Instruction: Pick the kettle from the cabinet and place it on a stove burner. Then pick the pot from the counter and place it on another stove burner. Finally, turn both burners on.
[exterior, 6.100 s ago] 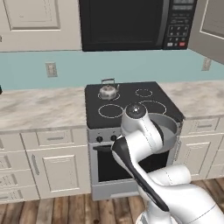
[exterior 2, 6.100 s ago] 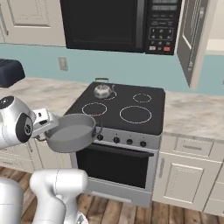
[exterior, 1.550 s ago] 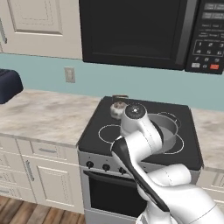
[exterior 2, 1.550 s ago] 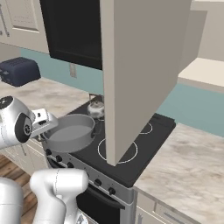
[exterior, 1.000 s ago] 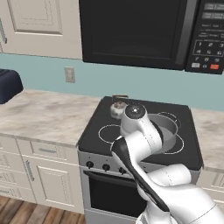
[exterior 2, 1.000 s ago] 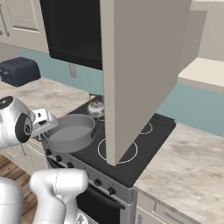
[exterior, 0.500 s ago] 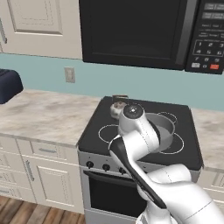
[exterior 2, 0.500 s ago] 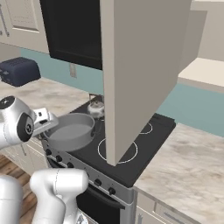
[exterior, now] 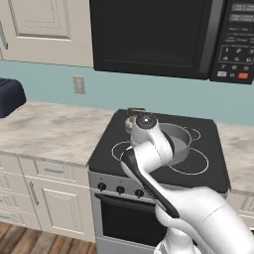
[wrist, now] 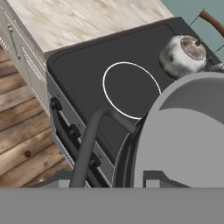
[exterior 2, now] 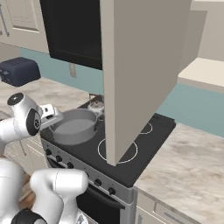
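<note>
From the left base view, your arm holds the pot (exterior: 177,141) above the black cooktop (exterior: 109,149), with the kettle (exterior: 132,120) at the cooktop's back edge. From the right base view, your gripper (exterior 2: 51,115) is clamped on the pot's handle at its left side, above the cooktop's front left. In the hand view, the pot's loop handle (wrist: 89,140) arches over the cooktop's front edge, and the kettle sits beyond a white burner circle (wrist: 131,89).

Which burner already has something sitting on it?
The back-left burner, under the kettle. The front-left ring is bare, and the pot is held above the cooktop by the gripper, not set down.
</note>
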